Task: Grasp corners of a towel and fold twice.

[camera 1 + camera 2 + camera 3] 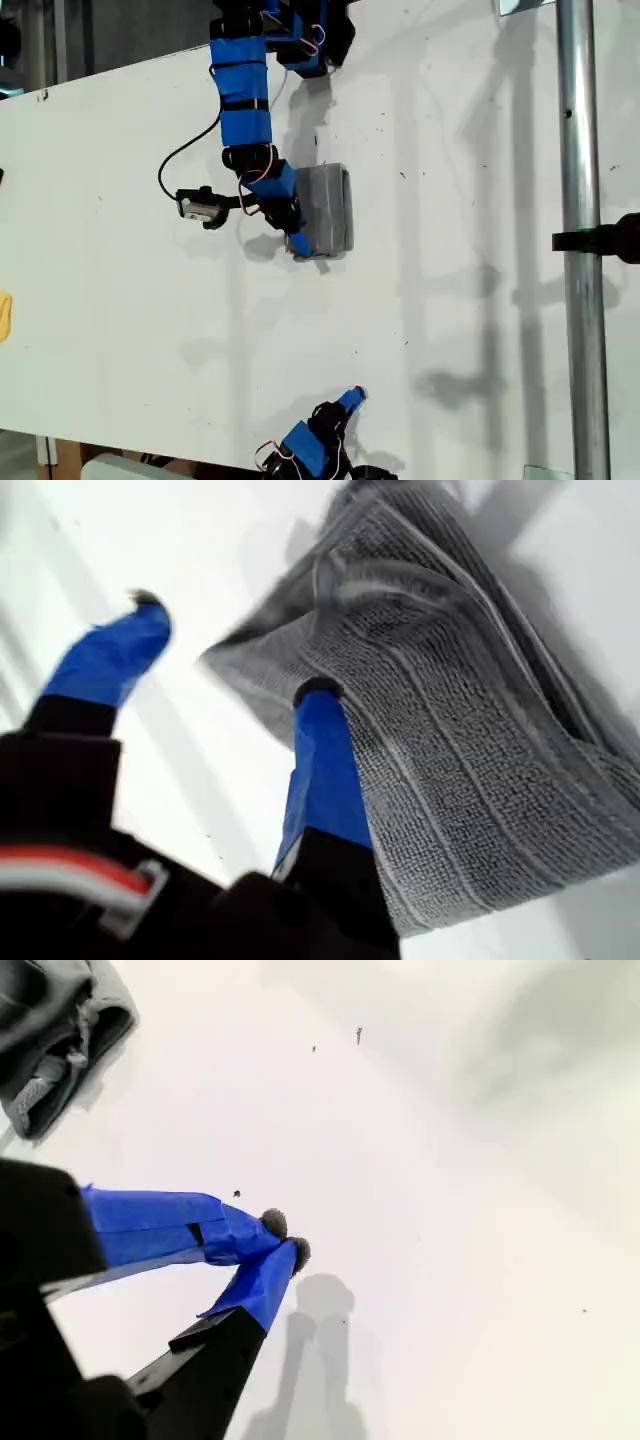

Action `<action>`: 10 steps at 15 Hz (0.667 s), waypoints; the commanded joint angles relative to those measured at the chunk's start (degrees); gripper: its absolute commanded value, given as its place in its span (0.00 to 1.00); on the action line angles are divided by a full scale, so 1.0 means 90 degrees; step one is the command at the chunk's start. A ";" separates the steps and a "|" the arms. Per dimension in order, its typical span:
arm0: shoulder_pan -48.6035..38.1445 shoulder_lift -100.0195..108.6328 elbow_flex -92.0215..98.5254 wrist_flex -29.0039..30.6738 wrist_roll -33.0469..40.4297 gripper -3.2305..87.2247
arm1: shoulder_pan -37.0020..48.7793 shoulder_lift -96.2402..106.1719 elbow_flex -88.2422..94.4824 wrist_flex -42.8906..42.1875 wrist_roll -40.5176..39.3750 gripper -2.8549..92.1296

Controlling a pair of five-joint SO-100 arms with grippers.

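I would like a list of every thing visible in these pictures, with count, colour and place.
towel: one, grey with pale stripes, folded, on the table centre in the exterior view.
table: one, white, fills the exterior view.
metal pole: one, silver, upright at the exterior view's right, with a black clamp.
yellow object: one, at the exterior view's left edge, cut off.
my first gripper: end effector, blue, open, one finger on the towel.
my second gripper: end effector, blue, shut on nothing, above bare table near the exterior view's bottom.

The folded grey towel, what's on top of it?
One blue finger of my first gripper rests on the towel; the cloth beneath that finger is hidden.
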State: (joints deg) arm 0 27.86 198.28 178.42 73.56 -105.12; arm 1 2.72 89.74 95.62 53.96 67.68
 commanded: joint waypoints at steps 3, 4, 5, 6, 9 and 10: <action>-0.0596 0.0049 0.0029 0.0049 0.0635 0.04 | 0.1152 0.3623 0.1299 0.1162 -0.0342 0.19; -0.0742 0.0049 0.0029 0.0049 0.1289 0.04 | 0.1309 0.4766 0.2529 0.1357 -0.0293 0.07; -0.0820 0.0049 0.0029 0.0049 0.2734 0.04 | 0.1211 0.6270 0.3936 0.1475 -0.0078 0.03; -0.0811 0.0049 0.0029 0.0049 0.4658 0.04 | 0.0947 0.8232 0.5371 0.1787 0.0479 0.03; -0.0771 0.0049 0.0039 0.0029 0.5498 0.03 | -0.0029 1.0654 0.7207 0.2852 0.2139 0.03; -0.0771 0.0049 0.0039 0.0029 0.5498 0.03 | -0.0068 1.1016 0.7588 0.2979 0.2773 0.04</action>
State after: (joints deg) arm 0 21.71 198.54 178.42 73.48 -56.25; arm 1 3.34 184.22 161.10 79.80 85.87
